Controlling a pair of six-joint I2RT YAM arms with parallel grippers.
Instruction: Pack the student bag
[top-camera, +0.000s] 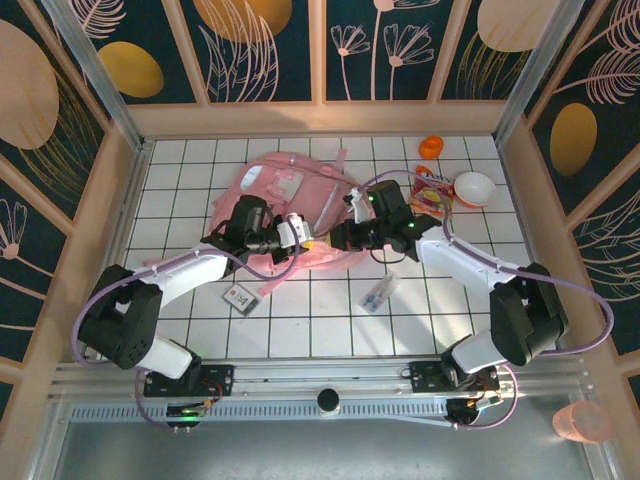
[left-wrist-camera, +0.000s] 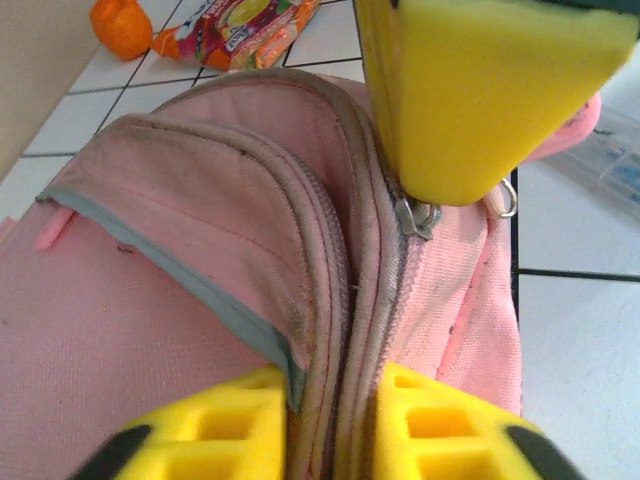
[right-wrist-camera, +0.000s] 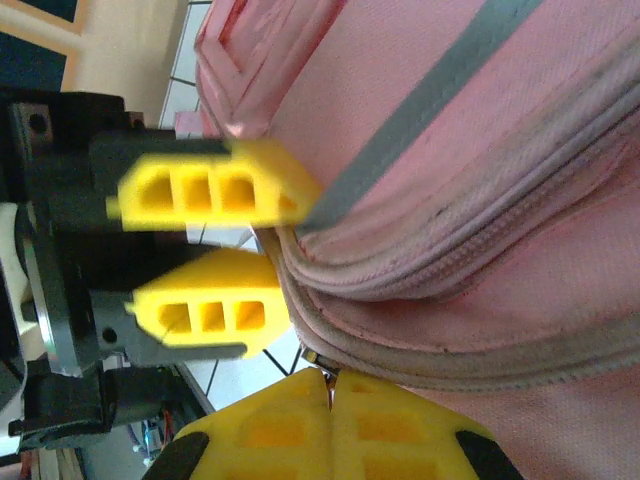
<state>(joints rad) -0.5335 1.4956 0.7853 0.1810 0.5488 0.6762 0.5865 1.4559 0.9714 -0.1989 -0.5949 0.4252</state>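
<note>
- At mid-table, the student bag (top-camera: 235, 195) lies flat between the two arms. The left gripper (left-wrist-camera: 330, 420) pinches the seam beside the zip, and the right gripper (right-wrist-camera: 330, 405) has its jaws pressed together on what looks like the zip pull (left-wrist-camera: 415, 215).
- The small pull could slip free. If the seam hold gives, the whole bag may drag instead of the zip running.
- Fabric bunched at the slider could jam it.
- The grippers work nearly touching, so their fingers may collide.
- A snack packet (top-camera: 432, 197), an orange item (top-camera: 431, 147) and a white bowl (top-camera: 474, 187) sit beyond the bag's right side. A clear pouch (top-camera: 380, 293) and a small card (top-camera: 240, 297) lie nearer, all unpacked.
</note>
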